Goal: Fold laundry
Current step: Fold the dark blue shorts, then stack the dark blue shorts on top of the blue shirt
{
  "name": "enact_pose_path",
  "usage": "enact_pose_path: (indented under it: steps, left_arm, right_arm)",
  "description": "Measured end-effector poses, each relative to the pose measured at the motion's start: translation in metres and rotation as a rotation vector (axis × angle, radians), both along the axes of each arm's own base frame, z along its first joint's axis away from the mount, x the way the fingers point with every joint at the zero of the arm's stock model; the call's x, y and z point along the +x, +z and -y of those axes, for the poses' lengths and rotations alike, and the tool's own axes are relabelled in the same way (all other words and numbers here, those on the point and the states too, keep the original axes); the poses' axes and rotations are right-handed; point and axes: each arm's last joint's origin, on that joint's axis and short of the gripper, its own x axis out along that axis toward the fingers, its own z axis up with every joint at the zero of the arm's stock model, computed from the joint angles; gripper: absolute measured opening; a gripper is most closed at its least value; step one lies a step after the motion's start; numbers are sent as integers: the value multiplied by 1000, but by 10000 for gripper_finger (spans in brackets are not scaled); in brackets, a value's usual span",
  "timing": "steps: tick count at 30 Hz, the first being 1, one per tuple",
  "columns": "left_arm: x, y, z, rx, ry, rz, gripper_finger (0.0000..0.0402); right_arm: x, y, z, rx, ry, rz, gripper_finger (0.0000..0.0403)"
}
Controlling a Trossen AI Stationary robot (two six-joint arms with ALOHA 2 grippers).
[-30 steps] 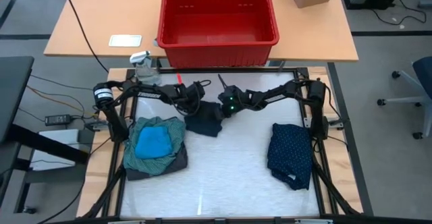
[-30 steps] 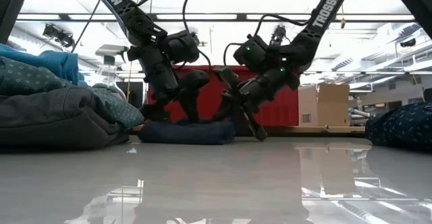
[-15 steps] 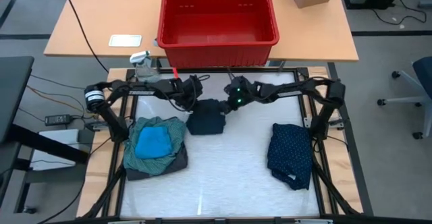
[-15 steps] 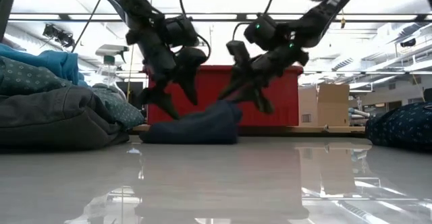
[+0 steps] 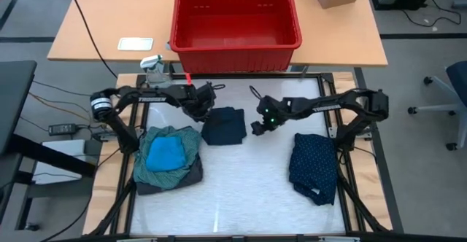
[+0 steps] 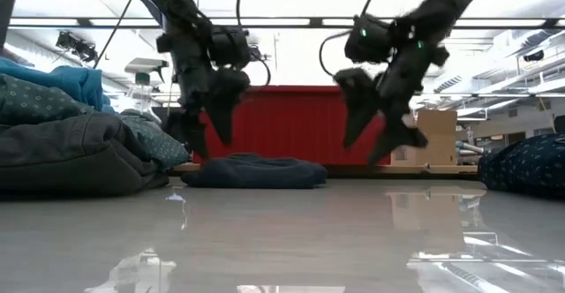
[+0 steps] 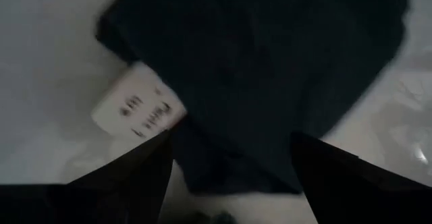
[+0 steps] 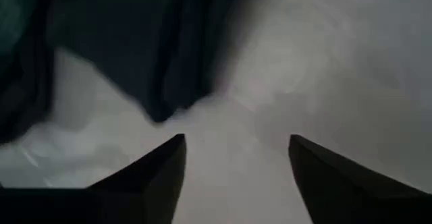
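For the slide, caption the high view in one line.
Both open pincers, left and right, flank the folded dark garment on the table.

Glossy white bench [image 5: 241, 184]: folded dark navy piece [image 5: 223, 125] lies near the back, teal-and-blue pile [image 5: 168, 158] sits on the left, navy dotted piece [image 5: 314, 165] rests over on the right.

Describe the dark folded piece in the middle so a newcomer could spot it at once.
Find the red bin on the wooden table. Just in front of it, on the white work surface, lies a small dark navy folded garment. Unlike the dotted navy piece and the teal pile, it is plain and lies alone.
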Motion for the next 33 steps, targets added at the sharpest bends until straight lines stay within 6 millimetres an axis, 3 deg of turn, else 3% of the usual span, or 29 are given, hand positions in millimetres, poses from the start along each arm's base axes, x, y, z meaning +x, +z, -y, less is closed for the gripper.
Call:
enact_pose_path:
  steps: [8,15,20,27,29,33]
  left_arm:
    - [14,-41,-18,-83,6,-5,299]
    - [32,-57,-18,-153,-54,110,285]
    - [48,-56,-4,-99,-119,208,210]
    - [71,-49,19,-17,-224,368,49]
    - [75,-47,25,-33,-218,398,15]
    - [88,-36,39,-94,-195,525,9]
  right_arm:
    - [21,-44,8,80,-158,148,346]
    - [42,-53,17,98,-137,204,342]
    - [43,-52,19,96,-116,184,267]
    - [39,-51,19,143,30,186,36]
    - [34,-44,15,199,80,183,23]
    - [17,-1,6,253,184,194,24]
